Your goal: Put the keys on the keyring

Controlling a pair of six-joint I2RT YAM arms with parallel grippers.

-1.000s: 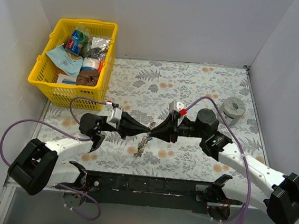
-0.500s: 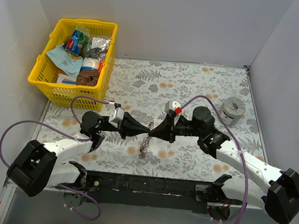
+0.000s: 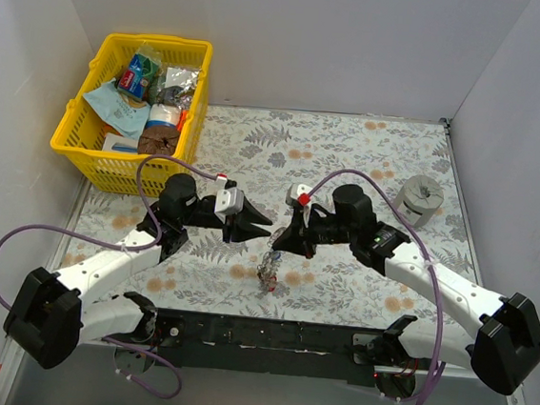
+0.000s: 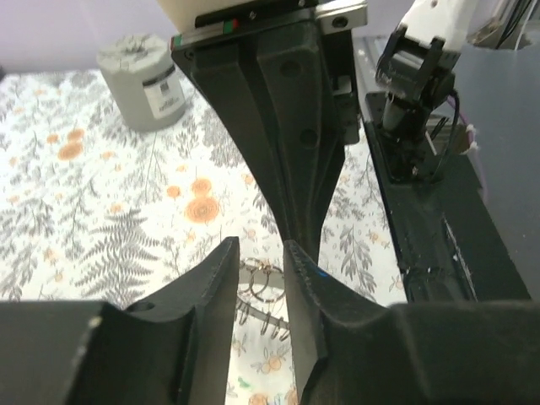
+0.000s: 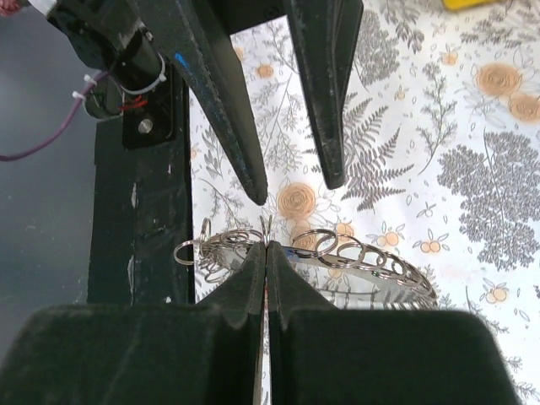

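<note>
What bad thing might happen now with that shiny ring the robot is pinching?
1. The right gripper pinches the thin keyring with only its fingertips, and most of the ring sticks out to one side, so it may twist or slip down onto the table.
2. The open left gripper sits tip to tip with the right one. If it moves in to grab the ring, they might bump and knock it loose.
</note>
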